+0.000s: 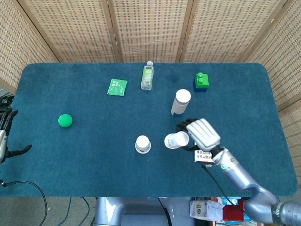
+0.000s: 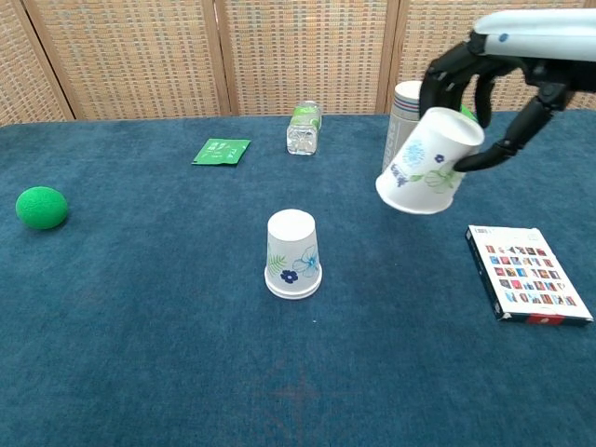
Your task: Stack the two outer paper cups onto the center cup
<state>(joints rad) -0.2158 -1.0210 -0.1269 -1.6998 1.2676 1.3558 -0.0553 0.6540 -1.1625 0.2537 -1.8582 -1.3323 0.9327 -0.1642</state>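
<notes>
A white paper cup with blue flowers (image 1: 142, 144) (image 2: 293, 253) stands upside down at the middle of the blue table. My right hand (image 1: 202, 133) (image 2: 503, 60) grips a second flowered paper cup (image 1: 175, 140) (image 2: 428, 164), tilted with its mouth down and to the left. That cup hangs in the air to the right of the standing cup and higher than it. My left hand (image 1: 3, 138) shows only in the head view, at the far left edge off the table, fingers apart and holding nothing.
A tall white cylinder (image 1: 180, 101) (image 2: 402, 102) stands just behind the held cup. A booklet (image 1: 206, 156) (image 2: 527, 273) lies at the right. Further back are a bottle (image 1: 147, 75) (image 2: 303, 128), a green packet (image 1: 117, 87) (image 2: 222, 150) and a green block (image 1: 201, 81). A green ball (image 1: 65, 120) (image 2: 41, 207) sits left.
</notes>
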